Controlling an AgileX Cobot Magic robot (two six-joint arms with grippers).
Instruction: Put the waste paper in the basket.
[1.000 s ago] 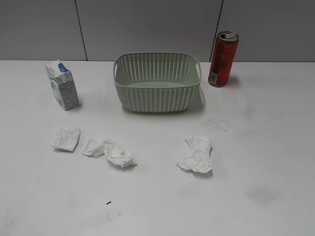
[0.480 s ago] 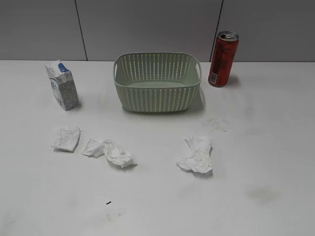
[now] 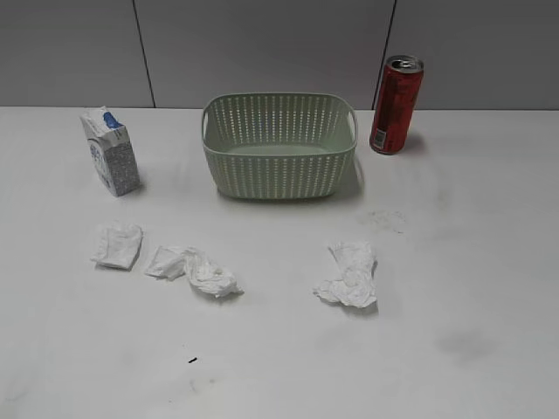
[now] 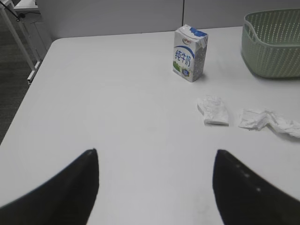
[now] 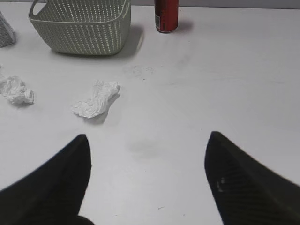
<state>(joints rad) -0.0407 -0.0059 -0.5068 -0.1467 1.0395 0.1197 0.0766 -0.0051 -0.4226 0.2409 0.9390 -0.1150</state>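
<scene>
Three crumpled white waste paper wads lie on the white table: a left one [image 3: 117,245], a middle one [image 3: 194,270] and a right one [image 3: 350,275]. The sage-green basket [image 3: 279,162] stands behind them and looks empty. The left wrist view shows the left wad [image 4: 213,110], the middle wad [image 4: 268,122] and the basket [image 4: 272,47]. The right wrist view shows the right wad [image 5: 97,99], part of the middle wad [image 5: 17,90] and the basket [image 5: 82,28]. My left gripper [image 4: 155,152] and right gripper [image 5: 148,137] are open, empty, and well short of the wads. Neither shows in the exterior view.
An upright white-and-blue carton [image 3: 110,151] stands left of the basket, also in the left wrist view [image 4: 189,53]. A tall red can [image 3: 396,105] stands right of the basket, also in the right wrist view [image 5: 166,15]. The table's left edge [image 4: 26,98] is near.
</scene>
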